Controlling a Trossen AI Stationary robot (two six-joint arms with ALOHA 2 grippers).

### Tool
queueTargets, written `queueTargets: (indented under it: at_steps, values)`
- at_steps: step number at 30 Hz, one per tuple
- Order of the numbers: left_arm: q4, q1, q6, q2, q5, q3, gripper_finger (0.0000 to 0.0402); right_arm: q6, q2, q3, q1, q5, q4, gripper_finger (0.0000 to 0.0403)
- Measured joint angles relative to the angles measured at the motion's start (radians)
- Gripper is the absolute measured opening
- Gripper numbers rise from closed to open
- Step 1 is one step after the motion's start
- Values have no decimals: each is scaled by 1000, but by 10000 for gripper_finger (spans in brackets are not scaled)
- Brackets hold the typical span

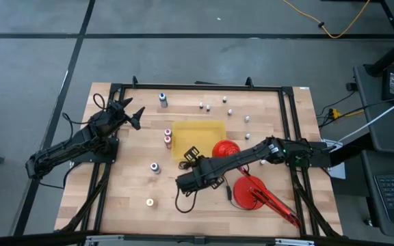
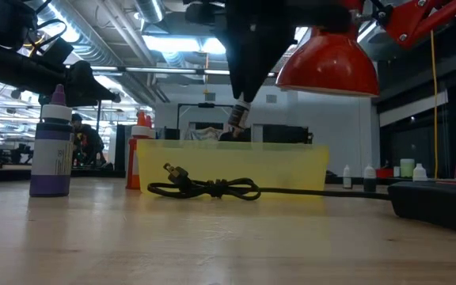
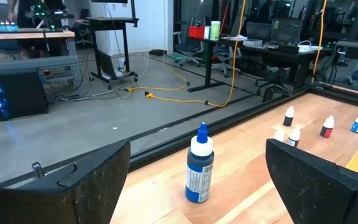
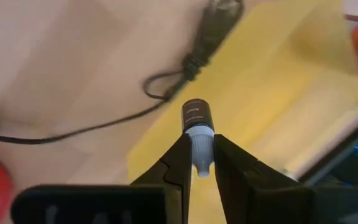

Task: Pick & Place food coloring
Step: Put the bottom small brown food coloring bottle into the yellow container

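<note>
While the left arm is folded back near the far-left corner of the table, its gripper (image 1: 137,116) is held with the fingers wide apart and nothing between them, a blue-topped bottle (image 3: 199,164) standing upright on the wood ahead of the fingertips. The right arm is stretched low across the table from the right side, its wrist bent so that the right gripper (image 4: 199,163) is pointed downward at the near edge of the yellow tray (image 1: 207,133). A small dark bottle with a white cap (image 4: 197,129) is clamped between the two fingers, the dark body projecting just beyond the fingertips; in the low view it is seen hanging above the tray's rim, clear of it. A black cord (image 4: 166,93) is seen lying on the wood past the fingertips, beside the tray.
</note>
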Motion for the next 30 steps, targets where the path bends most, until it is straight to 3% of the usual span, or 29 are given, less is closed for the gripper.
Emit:
queueTargets:
  at_steps: [6, 21, 30]
  values:
    - [0, 0, 0, 0, 0, 0, 365, -37, 0, 0, -14, 53, 3, 62]
    - [0, 0, 0, 0, 0, 0, 363, -33, -2, 0, -120, 57, 50, 62]
    - [0, 0, 0, 0, 0, 0, 363, 74, -2, 0, -178, 55, 103, 62]
